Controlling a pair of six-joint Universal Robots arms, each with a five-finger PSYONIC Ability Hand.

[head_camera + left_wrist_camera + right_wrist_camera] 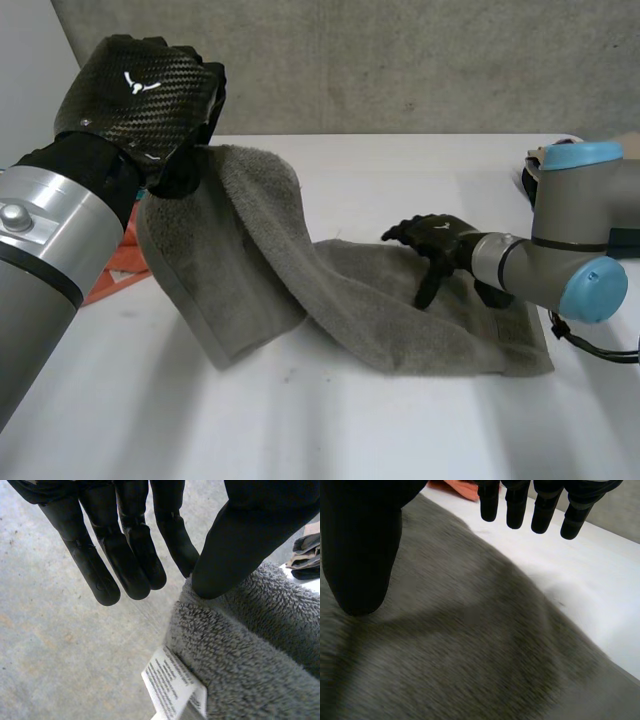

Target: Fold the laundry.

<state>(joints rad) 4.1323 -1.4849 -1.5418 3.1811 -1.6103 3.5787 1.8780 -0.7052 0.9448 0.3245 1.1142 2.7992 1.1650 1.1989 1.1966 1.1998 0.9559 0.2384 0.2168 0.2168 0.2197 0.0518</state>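
Towel: grey terry with a thick pile. One piece, partly lifted and partly flat.
Towel, flat part: lies on the white table, between its middle and its right edge. Its near right corner is squared off and the surface is gently rumpled.
Towel, raised part: the left end rises off the table and hangs as a broad sheet with a fold down it. Its lower edge trails on the table left of the middle.
Label: a white printed care tag sewn at the towel's hem, close under the left hand's thumb. The print is too small to read.
Left hand: held high over the table's left side. Its straight fingers and thumb pinch the top edge of the raised end, with the thumb tip pressed into the pile.
Right hand: low over the flat part, toward its far right. The fingers are loose and uncurled and grip nothing. The thumb tip rests down on the cloth.
Orange cloth: on the table near its left edge, behind the left arm and apart from the towel.
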